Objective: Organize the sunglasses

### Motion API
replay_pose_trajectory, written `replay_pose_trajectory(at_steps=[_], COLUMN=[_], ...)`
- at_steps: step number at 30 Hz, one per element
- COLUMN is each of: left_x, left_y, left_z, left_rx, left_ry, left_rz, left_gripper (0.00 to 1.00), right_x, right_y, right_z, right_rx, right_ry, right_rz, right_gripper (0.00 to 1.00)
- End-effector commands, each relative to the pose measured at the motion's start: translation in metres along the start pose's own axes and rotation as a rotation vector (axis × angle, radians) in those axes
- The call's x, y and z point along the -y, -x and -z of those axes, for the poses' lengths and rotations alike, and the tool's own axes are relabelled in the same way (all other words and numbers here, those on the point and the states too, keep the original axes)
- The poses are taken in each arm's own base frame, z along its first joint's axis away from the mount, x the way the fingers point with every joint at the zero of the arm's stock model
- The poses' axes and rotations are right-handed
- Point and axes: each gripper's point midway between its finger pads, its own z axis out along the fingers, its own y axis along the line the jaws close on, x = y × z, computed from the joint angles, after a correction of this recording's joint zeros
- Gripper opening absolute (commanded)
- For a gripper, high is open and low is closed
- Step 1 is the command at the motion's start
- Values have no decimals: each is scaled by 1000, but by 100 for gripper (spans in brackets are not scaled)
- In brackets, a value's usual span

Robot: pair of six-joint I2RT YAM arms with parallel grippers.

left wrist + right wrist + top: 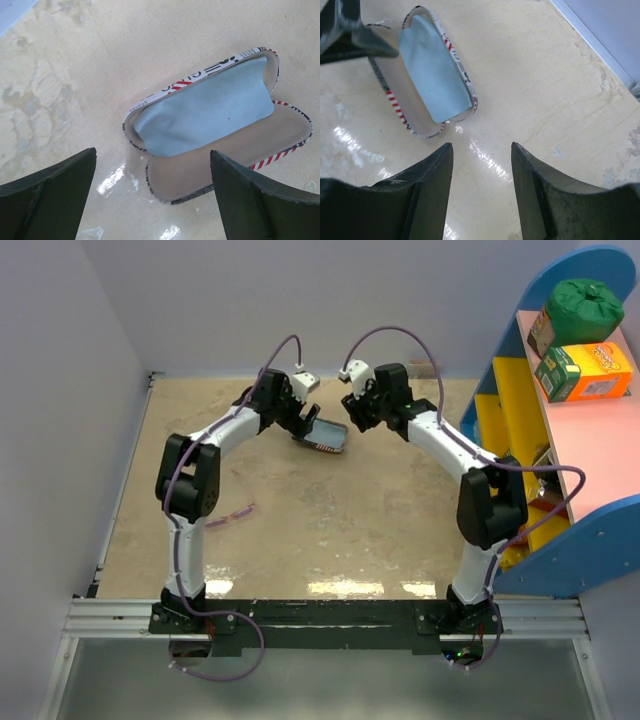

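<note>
An oblong flag-print case [328, 437] lies open at the back middle of the table. A light blue cloth [210, 110] is spread over one half of it, and the other half shows bare beige lining [240, 145]. The sunglasses do not show plainly in any view, and I cannot tell what lies under the cloth [432, 75]. My left gripper [152, 151] hangs open just above the case's [395, 95] near end, holding nothing. My right gripper [482, 145] is open over bare table beside the case. Both grippers [308, 422] [355, 418] flank the case.
A blue and yellow shelf unit [520, 410] stands at the right edge with a green bag [585, 305] and an orange box [590, 370] on top. A thin purple streak [232, 514] lies beside the left arm, too small to identify. Walls close the back and left.
</note>
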Motion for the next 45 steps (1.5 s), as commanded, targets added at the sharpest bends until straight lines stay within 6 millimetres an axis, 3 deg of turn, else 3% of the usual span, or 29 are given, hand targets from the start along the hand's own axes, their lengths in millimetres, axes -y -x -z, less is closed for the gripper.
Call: replay_pose_trajectory(at_steps=[1, 4, 7, 9, 14, 16, 20, 22, 29, 37, 42, 43, 45], left_x=[-26, -33, -29, -20, -12, -8, -10, -12, -10, -20, -25, -26, -26], left_y=[46, 50, 44, 33, -8, -25, -59, -64, -85, -88, -98, -101, -102], left_z=[52, 78, 106, 129, 180, 190, 208, 211, 201, 224, 232, 233, 235], left_rx=[122, 135, 124, 108, 57, 25, 18, 35, 1, -11, -11, -7, 12], left_ry=[66, 61, 45, 25, 25, 22, 87, 104, 102, 180, 218, 223, 223], left_rz=[-8, -4, -24, -44, -56, -63, -50, -45, -3, 0, 23, 34, 47], left_gripper=[100, 100, 100, 100, 100, 100, 100, 100, 100, 100, 100, 100, 100], right_x=[-16, -32, -36, -42, -58, -64, -62, -62, -57, -13, 12, 13, 30], right_y=[4, -9, -26, -37, -63, -64, -71, -74, -73, -76, -48, -52, -39], right_z=[48, 78, 107, 125, 138, 142, 138, 137, 128, 100, 87, 75, 66], right_rx=[-19, -51, -61, -50, -41, -15, 3, -2, -1, -100, -87, -105, -105], right_ry=[93, 148, 129, 120, 149, 165, 139, 134, 103, -134, -227, -228, -294], right_rz=[49, 80, 112, 135, 152, 149, 163, 173, 136, 47, 50, 50, 42], right_gripper=[54, 57, 68, 80, 98, 98, 98, 98, 98, 98, 98, 98, 98])
